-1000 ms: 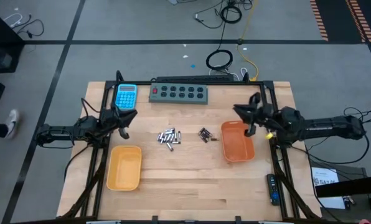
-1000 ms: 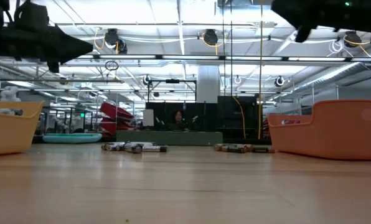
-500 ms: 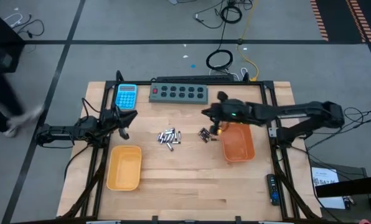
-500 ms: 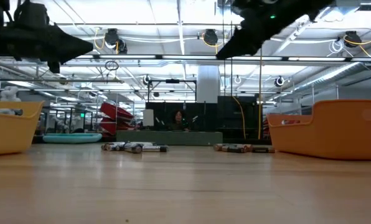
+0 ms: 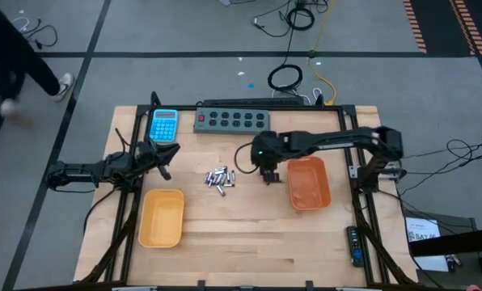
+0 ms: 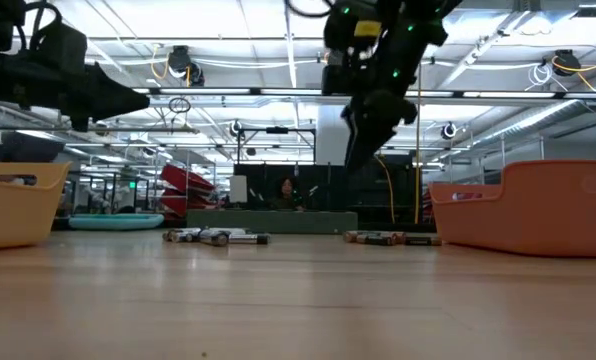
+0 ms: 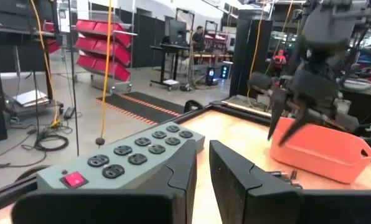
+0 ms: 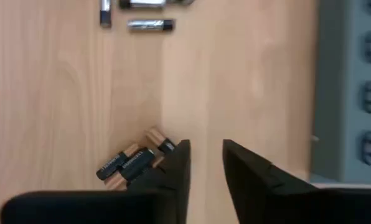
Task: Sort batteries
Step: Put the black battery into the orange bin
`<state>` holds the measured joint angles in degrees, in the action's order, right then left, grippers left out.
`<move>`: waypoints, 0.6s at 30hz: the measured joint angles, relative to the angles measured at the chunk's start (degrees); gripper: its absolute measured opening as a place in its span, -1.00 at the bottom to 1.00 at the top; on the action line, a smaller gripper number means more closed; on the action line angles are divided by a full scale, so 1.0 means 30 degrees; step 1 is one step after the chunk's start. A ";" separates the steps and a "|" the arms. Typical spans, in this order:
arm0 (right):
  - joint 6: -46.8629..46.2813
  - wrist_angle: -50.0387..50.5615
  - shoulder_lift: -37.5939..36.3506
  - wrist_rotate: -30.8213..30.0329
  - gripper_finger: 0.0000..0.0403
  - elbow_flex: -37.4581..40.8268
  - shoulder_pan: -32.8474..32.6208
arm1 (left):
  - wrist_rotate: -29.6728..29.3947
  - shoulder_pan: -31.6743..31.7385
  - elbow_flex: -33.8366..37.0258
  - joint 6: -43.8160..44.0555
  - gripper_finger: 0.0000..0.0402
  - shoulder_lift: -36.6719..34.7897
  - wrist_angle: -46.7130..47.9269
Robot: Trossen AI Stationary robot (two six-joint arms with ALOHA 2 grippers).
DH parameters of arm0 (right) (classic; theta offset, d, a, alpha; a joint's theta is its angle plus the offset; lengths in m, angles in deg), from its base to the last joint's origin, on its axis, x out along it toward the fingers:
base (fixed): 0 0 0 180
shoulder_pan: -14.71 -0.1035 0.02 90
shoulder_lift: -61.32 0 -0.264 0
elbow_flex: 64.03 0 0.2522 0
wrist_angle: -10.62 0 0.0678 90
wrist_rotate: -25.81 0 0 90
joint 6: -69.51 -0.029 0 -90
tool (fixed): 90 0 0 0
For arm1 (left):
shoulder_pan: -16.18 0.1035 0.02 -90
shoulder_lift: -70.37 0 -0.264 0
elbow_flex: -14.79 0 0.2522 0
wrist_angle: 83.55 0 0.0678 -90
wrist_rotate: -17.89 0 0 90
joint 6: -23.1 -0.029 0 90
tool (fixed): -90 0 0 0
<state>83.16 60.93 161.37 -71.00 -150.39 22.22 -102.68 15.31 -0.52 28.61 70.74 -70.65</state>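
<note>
A cluster of silvery batteries [image 5: 219, 178] lies on the wooden table's middle. A smaller clump of dark batteries [image 8: 131, 163] lies to its right, beside the orange tray [image 5: 308, 184]. My right gripper [image 8: 205, 155] points steeply down, open and with nothing between its fingers. It hangs well above the table [image 6: 356, 160], just beside the dark batteries. My left gripper [image 7: 201, 168] waits level at the table's left side [image 5: 165, 158], above the wood, its fingers almost together and holding nothing.
A yellow tray [image 5: 161, 217] stands at the near left. The grey power strip [image 5: 233, 120] and the blue calculator [image 5: 164, 124] lie along the far edge. A person walks on the floor beyond the table's far left corner [image 5: 14, 48].
My right arm has swung out from the table's right edge, past the orange tray, toward the middle. Its gripper has tipped from level to steeply down and sunk a long way, ending over the dark batteries. The batteries have not moved.
</note>
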 joint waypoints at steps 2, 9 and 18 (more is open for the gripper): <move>0.0769 0.0677 0.0915 0.0043 -0.43 -0.0636 -0.0174 | -0.0032 0.0000 -0.0013 -0.0006 -0.73 -0.0002 0.0041; 0.2697 0.2862 0.3560 0.0220 -0.36 -0.3095 -0.0560 | -0.0044 0.0000 -0.0014 -0.0068 -0.73 0.0013 0.0089; 0.4449 0.3317 0.4117 0.0396 -0.32 -0.3461 -0.0546 | -0.0044 0.0000 -0.0013 -0.0055 -0.73 0.0027 0.0114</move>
<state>96.51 70.88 173.72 -69.82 -160.77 20.58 -102.81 15.31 -0.55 28.45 70.82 -70.30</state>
